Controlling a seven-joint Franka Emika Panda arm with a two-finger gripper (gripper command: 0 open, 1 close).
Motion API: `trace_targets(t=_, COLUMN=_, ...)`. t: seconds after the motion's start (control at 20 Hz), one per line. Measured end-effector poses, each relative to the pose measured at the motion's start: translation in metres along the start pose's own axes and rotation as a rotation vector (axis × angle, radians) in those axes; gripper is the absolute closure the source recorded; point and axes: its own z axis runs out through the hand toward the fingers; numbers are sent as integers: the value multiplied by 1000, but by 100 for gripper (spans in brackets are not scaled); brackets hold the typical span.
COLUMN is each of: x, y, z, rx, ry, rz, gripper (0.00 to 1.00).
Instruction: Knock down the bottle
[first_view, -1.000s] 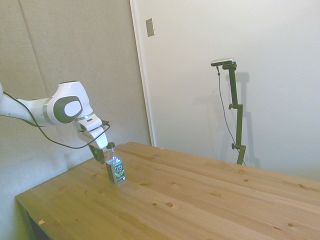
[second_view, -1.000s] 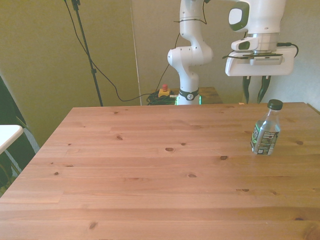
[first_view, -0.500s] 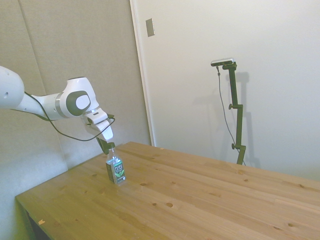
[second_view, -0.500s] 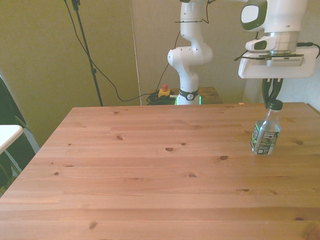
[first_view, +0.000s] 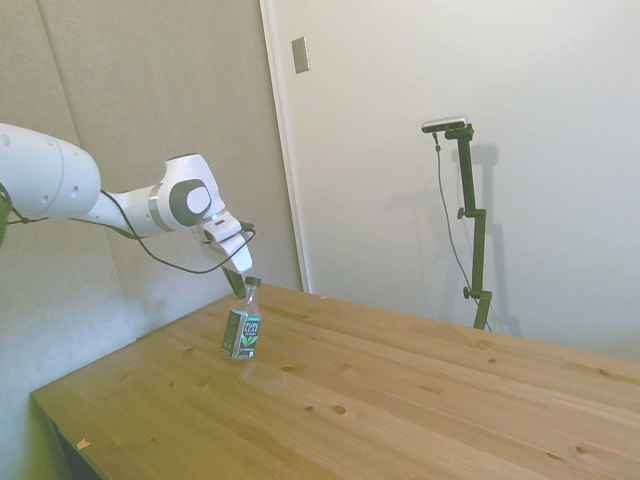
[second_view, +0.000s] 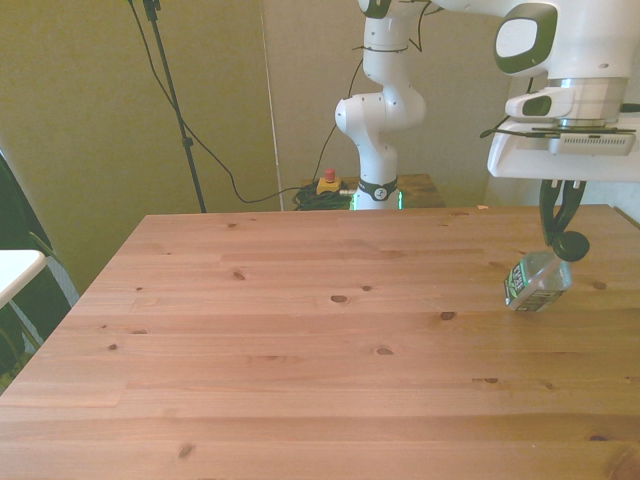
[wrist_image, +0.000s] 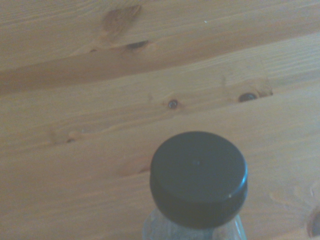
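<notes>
The label of the bottle (first_view: 242, 331) carries white marks on a green and black ground in the side view, but they are too small to be read as words. In the front view the same label (second_view: 524, 287) shows light shapes only, again illegible. The dark cap (wrist_image: 198, 176), seen from close by in the wrist view, is plain and bears no lettering. The grey plate (first_view: 300, 54) on the wall above the bottle has no legible writing. No text, brand or number can be read.

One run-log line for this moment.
gripper: at cap, shut | bottle: tilted toward front view's right, base on table | knock-down: underway
</notes>
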Motion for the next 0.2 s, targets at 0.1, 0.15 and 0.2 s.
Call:
trace_targets(t=0.1, x=7, y=-10, z=6, rx=29, ry=19, rz=5, gripper=100)
trace_targets(t=0.15, x=13, y=-13, z=7, rx=43, ry=27, rz=10, gripper=100)
trace_targets(t=0.2, x=19, y=-16, z=7, rx=58, ry=41, rz=14, gripper=100)
